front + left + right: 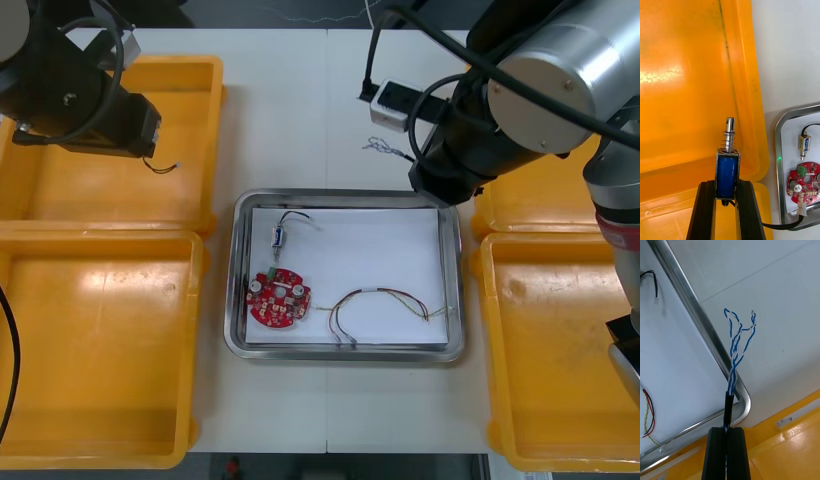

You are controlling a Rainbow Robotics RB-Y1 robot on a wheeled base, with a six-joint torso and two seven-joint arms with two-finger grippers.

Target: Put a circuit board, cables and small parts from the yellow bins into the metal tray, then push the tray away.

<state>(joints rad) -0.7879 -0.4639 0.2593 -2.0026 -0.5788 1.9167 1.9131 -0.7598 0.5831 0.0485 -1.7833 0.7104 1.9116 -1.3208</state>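
Note:
My right gripper (728, 432) is shut on a twisted blue and white cable (736, 347), whose frayed loops hang over the table just outside the far right corner of the metal tray (696, 315). In the front view the cable's end (384, 149) shows beside the right arm. My left gripper (726, 186) is shut on a small metal part (727, 167), blue with a sprung pin, above the far left yellow bin (685, 93). The white-lined tray (455, 262) holds a round red circuit board (279, 297), another small metal part (279, 236) and a red and yellow cable (385, 299).
Two yellow bins stand at the left (100, 185) (90, 340) and two at the right (520, 215) (560, 350). Bare table lies beyond the tray's far rim.

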